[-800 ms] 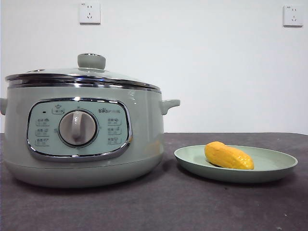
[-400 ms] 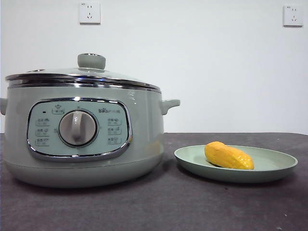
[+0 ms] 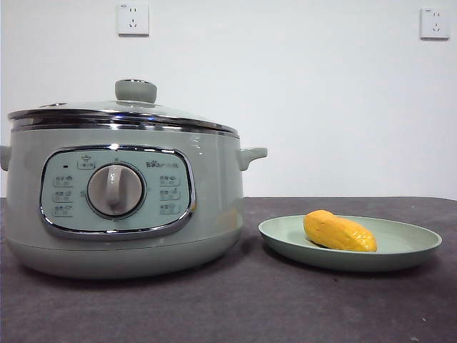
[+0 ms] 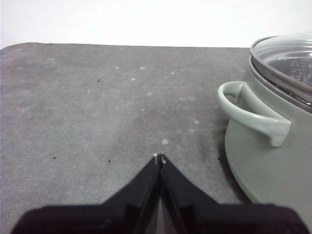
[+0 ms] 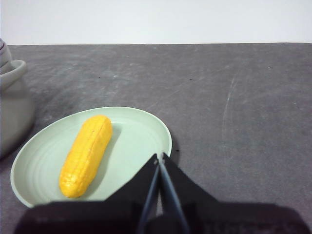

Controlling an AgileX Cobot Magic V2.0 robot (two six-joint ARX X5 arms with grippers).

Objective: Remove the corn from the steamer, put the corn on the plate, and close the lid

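The corn (image 3: 339,231) lies on the pale green plate (image 3: 407,251), right of the steamer (image 3: 121,193). It also shows in the right wrist view (image 5: 87,148) on the plate (image 5: 141,134). The glass lid (image 3: 121,111) with its green knob (image 3: 136,90) sits closed on the steamer. My left gripper (image 4: 159,157) is shut and empty over bare table beside the steamer's side handle (image 4: 251,112). My right gripper (image 5: 160,156) is shut and empty, at the plate's rim, apart from the corn. Neither arm shows in the front view.
The dark grey table (image 3: 235,307) runs in front of the steamer and plate. Two wall sockets (image 3: 133,19) sit on the white wall behind.
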